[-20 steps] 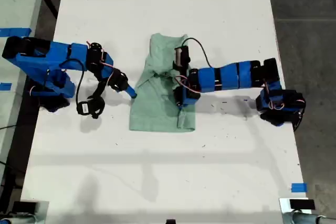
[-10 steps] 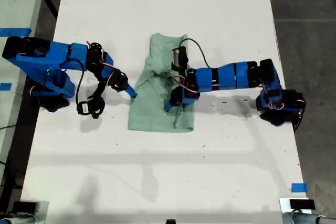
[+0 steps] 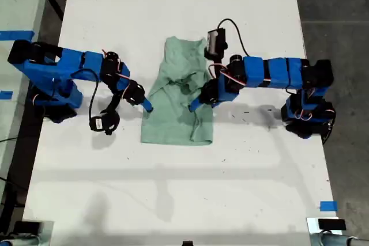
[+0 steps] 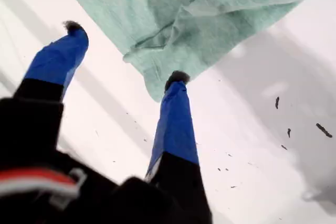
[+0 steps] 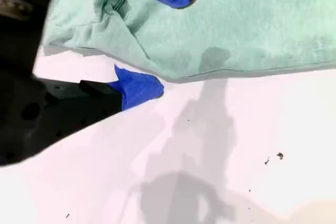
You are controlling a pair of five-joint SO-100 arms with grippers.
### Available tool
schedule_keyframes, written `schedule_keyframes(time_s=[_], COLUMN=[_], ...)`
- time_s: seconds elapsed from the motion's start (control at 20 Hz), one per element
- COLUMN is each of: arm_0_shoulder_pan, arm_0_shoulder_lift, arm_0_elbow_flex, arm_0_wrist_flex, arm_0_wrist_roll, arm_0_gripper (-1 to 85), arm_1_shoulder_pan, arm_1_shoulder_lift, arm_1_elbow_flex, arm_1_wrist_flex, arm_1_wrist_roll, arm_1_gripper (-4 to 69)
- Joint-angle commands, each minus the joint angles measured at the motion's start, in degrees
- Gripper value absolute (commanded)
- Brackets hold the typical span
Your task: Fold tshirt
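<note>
Lying rumpled on white table (image 3: 173,200): soft mint tshirt (image 3: 173,113), faint stripes. My first gripper (image 4: 125,52) & my second gripper (image 5: 172,38) both agape at hem. Arm (image 3: 271,73) on exterior view's right has pulled back.

Tshirt (image 4: 210,19) cut by both wrist views' edges; folded underlayers hidden, perhaps a sleeve.

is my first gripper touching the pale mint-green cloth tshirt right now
Cannot tell. In the first wrist view one fingertip of my open first gripper overlaps the tshirt corner, but contact or a gap isn't plain.
</note>
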Motion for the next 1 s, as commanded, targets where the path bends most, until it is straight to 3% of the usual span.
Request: schedule_keyframes(time_s=[0.0,0.25,0.45,0.65,0.8,0.95], arm_0_shoulder_pan=[2.02,1.93,0.18,0.09,0.26,0.0], arm_0_shoulder_lift=[-2.9,-10.63,-18.02,-21.97,-21.45,-21.01], arm_0_elbow_flex=[-4.75,-1.93,3.96,5.1,4.39,1.14], arm_0_wrist_flex=[-1.14,-8.44,-18.19,-23.47,-24.08,-19.86], arm_0_wrist_roll=[-2.2,-5.01,-8.53,-10.99,-11.87,-12.39], arm_0_gripper=[20.7,22.1,22.0,3.9,0.0,0.0], arm_1_shoulder_pan=[0.7,-0.09,-1.32,-1.85,-1.67,-1.41], arm_1_shoulder_lift=[4.48,4.57,4.75,5.01,5.01,5.01], arm_1_elbow_flex=[0.09,0.18,0.35,1.85,2.2,2.72], arm_1_wrist_flex=[0.0,-0.35,0.09,0.09,-0.26,-0.97], arm_1_wrist_roll=[-0.62,-1.05,-0.7,-0.26,-0.53,-0.62], arm_1_gripper=[28.5,28.1,28.0,27.7,27.5,27.3])
